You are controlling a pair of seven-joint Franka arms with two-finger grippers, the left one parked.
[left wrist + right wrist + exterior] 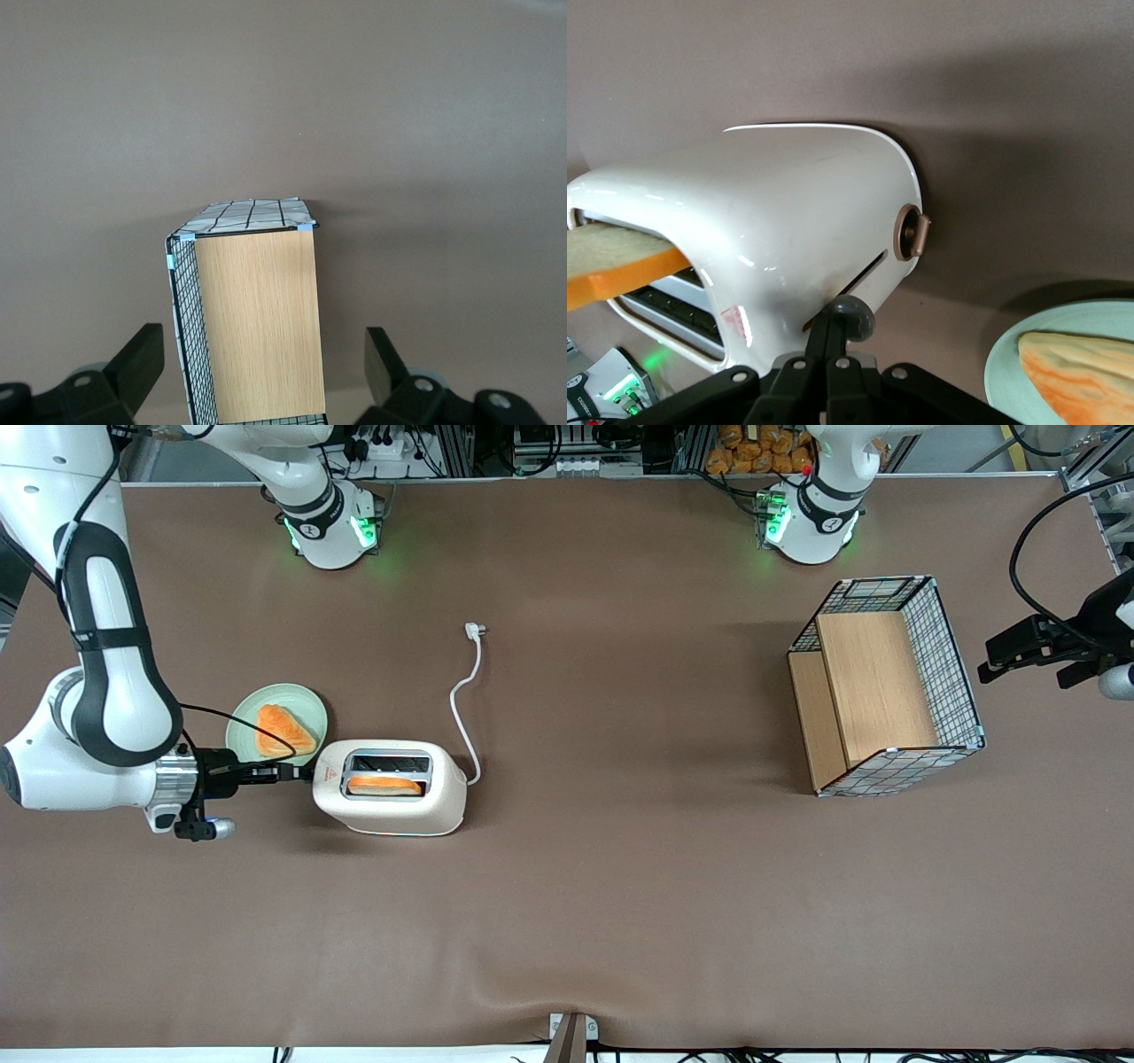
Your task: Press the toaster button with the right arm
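Brown surface [620, 886] carries everything. The right arm [106, 691] reaches in low from the working arm's end, wrist tilted steeply down, pointing at the narrow end of the toaster [390, 788]. Wire basket with a wooden insert [886, 691] sits well apart, toward the parked arm's end; not involved.

Toaster is cream-white, two slots, lying near the working arm's end. One bread slice [384, 785] stands in the slot nearer the front camera and, in the wrist view, sticks up out of it, so it does not look lowered. White power cord [467, 700] trails away unplugged, plug lying loose on the surface. Green plate [244, 722] with an orange-edged toast slice [283, 731] sits just beside the toaster's narrow end.

Gripper [833, 350] is at that narrow end, jaws pressed together into a single tip. Toaster button [852, 319], a small grey nub at the slotted track on the end face near the red mark, lies right at the jaw tips; contact looks made or very nearly. A round dial [911, 233] sits apart on the same face.

Progress judgement: approach done, tip lined up on the nub. Left: the actual push along the track; nub appears not yet travelled.
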